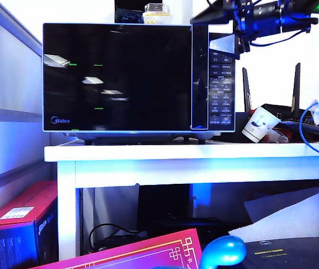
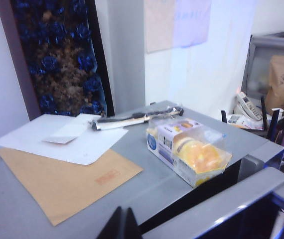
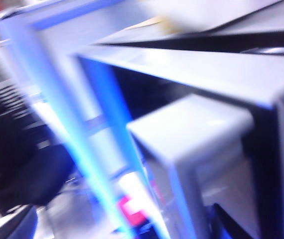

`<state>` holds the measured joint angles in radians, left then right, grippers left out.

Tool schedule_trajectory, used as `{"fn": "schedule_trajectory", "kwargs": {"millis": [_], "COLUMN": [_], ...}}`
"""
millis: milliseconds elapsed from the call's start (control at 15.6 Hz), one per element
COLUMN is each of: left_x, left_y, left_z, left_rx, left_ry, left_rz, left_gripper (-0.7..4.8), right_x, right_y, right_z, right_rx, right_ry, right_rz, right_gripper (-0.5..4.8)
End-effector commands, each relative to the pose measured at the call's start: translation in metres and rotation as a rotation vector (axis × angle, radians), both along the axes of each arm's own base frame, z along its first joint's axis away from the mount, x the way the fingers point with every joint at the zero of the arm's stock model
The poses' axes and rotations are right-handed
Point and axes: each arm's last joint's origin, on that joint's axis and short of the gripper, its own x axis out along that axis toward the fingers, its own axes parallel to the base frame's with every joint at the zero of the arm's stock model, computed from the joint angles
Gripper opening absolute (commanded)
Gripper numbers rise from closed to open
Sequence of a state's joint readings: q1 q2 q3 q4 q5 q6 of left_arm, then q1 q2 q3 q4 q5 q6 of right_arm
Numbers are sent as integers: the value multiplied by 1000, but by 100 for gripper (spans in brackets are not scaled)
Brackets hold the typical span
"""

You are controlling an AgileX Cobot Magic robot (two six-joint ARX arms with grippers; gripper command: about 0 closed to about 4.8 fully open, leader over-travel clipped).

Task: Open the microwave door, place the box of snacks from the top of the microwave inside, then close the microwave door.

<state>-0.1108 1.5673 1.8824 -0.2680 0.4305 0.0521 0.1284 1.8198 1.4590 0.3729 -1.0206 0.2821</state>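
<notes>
Left to right, then: the black microwave stands on a white desk, its glossy microwave door facing the camera. On its grey top the box of snacks, a clear tub with yellow contents, lies beside a brown envelope and white papers. The left gripper hovers near the top's front edge; it is fully shut, holding nothing. At the upper right corner, the right gripper is fully spread, holding nothing.
</notes>
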Motion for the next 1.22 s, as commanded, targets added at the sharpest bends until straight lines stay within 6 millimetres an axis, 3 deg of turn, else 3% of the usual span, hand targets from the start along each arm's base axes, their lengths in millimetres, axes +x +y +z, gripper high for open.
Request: {"fn": "schedule_trajectory", "kwargs": {"millis": [64,320,1217], "left_x": [-1,-1,11], "left_y": [0,-2,-33], "left_z": [2,1,-13], "left_rx": [0,1,9], "left_ry": [-7,3,39], "left_rz": [-5,-10,-93], "left_gripper": [-6,-6,-6], "right_x": [-7,-16,-22], "right_y": [-5,-23,-15], "right_z": [9,19,19], "right_rx": [0,0,18], "right_ry": [20,43,108], "right_rz": [60,105,271], "right_gripper": [471,458,458]}}
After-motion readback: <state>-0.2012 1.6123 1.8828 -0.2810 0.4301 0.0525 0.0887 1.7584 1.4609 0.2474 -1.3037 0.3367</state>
